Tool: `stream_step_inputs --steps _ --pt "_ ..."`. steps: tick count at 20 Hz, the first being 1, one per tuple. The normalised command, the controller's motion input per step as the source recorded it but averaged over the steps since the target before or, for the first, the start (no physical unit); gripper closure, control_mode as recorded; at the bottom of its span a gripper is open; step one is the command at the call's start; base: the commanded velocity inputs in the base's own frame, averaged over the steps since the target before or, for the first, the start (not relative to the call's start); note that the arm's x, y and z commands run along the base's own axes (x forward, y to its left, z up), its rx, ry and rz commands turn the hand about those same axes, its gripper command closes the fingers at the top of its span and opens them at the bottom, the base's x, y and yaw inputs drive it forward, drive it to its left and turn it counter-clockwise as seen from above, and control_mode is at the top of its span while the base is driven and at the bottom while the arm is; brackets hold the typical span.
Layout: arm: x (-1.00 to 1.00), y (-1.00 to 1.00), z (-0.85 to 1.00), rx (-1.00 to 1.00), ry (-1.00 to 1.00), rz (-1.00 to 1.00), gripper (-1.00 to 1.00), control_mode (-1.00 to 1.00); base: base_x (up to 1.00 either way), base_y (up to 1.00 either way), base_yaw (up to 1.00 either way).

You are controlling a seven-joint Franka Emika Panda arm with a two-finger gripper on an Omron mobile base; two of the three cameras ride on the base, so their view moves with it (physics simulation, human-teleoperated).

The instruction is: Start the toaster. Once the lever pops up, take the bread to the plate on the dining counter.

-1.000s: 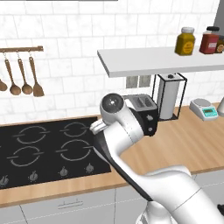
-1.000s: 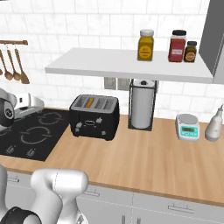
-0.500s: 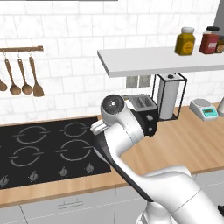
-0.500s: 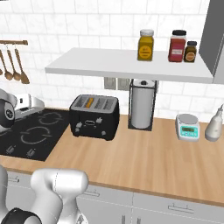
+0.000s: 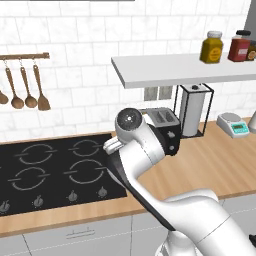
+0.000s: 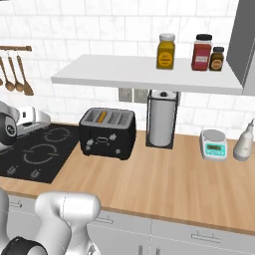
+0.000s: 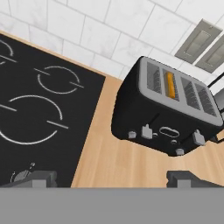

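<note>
A black four-slot toaster (image 6: 108,133) with a silvery slotted top is seen upright on the wood counter, just beside the black hob. A golden-crusted bread (image 7: 170,85) slice is sunk edge-up in one slot, small knobs lining the long face.

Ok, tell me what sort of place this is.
A home kitchen, rendered rather than real. A black hob is set into a wood-topped counter with a toaster beside it, and wooden spoons hang on the white-tiled wall.
</note>
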Motion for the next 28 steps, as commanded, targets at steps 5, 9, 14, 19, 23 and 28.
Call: stream_step_inputs --steps 5,9,14,19,23,28 --pt "0.00 0.00 0.00 0.00 0.00 0.00 -1.00 -1.00 0.00 0.00 0.00" --pt "0.00 0.00 0.00 0.00 0.00 0.00 -1.00 -1.00 0.00 0.00 0.00" --pt "0.00 0.00 0.00 0.00 0.00 0.00 -1.00 -1.00 0.00 0.00 0.00" --pt "0.00 0.00 0.00 0.00 0.00 0.00 -1.00 -1.00 0.00 0.00 0.00" --pt "0.00 0.00 0.00 0.00 0.00 0.00 -1.00 -1.00 0.00 0.00 0.00" --pt "0.00 0.00 0.00 0.00 0.00 0.00 -1.00 -1.00 0.00 0.00 0.00"
